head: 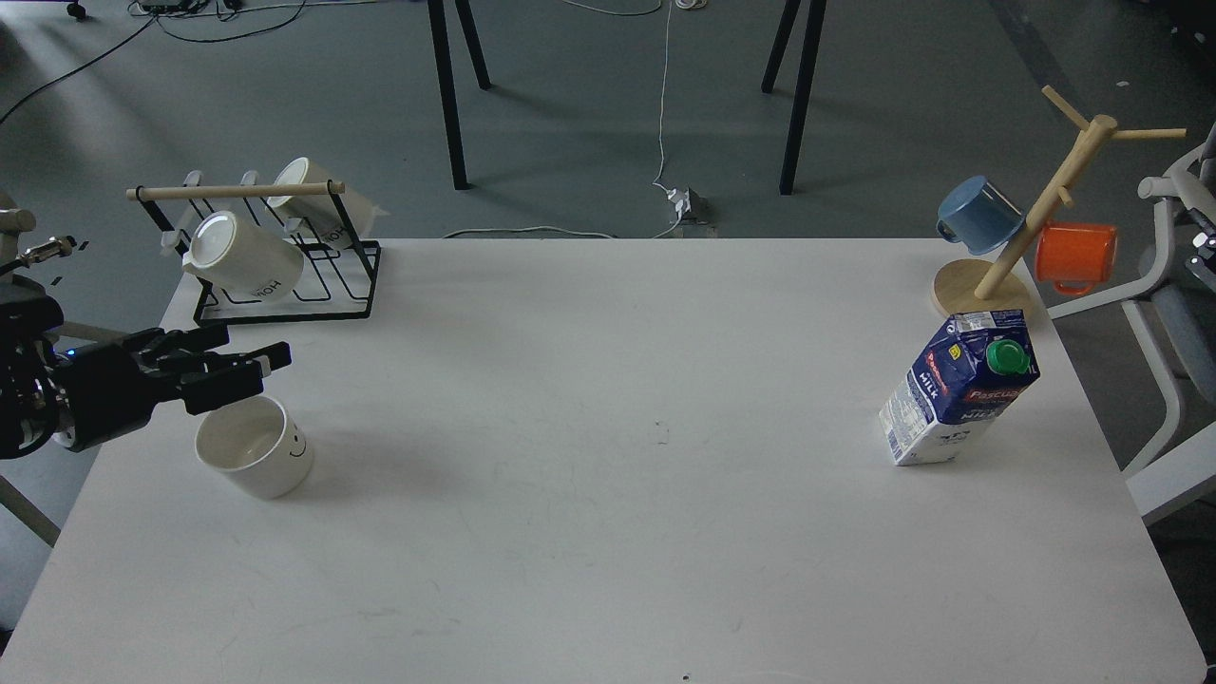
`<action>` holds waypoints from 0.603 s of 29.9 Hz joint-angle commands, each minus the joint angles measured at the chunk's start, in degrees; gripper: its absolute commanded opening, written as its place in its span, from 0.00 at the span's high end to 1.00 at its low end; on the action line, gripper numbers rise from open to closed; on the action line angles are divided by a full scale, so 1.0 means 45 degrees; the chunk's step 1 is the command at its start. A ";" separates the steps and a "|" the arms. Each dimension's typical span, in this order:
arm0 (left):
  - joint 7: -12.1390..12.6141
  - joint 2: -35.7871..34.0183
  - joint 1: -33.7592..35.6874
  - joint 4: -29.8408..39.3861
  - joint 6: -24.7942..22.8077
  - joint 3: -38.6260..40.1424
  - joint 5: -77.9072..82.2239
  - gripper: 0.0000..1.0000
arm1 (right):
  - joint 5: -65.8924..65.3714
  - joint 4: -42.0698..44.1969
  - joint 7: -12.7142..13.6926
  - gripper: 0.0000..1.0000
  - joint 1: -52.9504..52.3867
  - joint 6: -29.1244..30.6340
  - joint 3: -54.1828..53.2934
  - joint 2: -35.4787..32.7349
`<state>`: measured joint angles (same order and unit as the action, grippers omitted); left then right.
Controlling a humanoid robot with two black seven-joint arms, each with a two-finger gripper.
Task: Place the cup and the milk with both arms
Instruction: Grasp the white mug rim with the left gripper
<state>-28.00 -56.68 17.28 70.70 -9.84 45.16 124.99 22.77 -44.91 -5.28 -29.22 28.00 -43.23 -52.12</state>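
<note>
The cup [256, 461], a white mug with a small black smiley face, stands upright on the white table [608, 494] at the left. My left gripper [256, 344] comes in from the left edge and hovers just above and behind the cup's rim, its two black fingers apart and empty. The milk [959, 399], a dark blue and white carton with a green cap, stands at the right side of the table. My right gripper is out of view.
A black wire rack [285, 285] with a wooden bar holds two cream mugs at the back left. A wooden mug tree [1031, 228] with a blue mug [977, 217] and an orange mug [1075, 255] stands at the back right, just behind the milk.
</note>
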 commanded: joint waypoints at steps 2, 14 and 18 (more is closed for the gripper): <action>0.0000 0.0154 -0.0089 -0.1077 0.0038 -0.0232 0.0001 0.01 | 0.0000 -0.0001 -0.0019 0.01 0.0107 0.0000 -0.0002 0.0001; 0.0000 0.1013 -0.0050 -0.3325 0.0427 -0.0876 0.0001 0.01 | 0.0000 0.0019 -0.0136 0.01 0.0322 0.0000 -0.0002 0.0001; 0.0000 0.1189 -0.0011 -0.3932 0.0780 -0.1208 0.0001 0.01 | 0.0000 0.0038 -0.0136 0.01 0.0322 0.0000 -0.0002 0.0001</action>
<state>-27.99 -51.92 17.17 54.73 -7.18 40.73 125.01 22.77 -44.79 -5.88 -27.77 28.00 -43.24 -52.12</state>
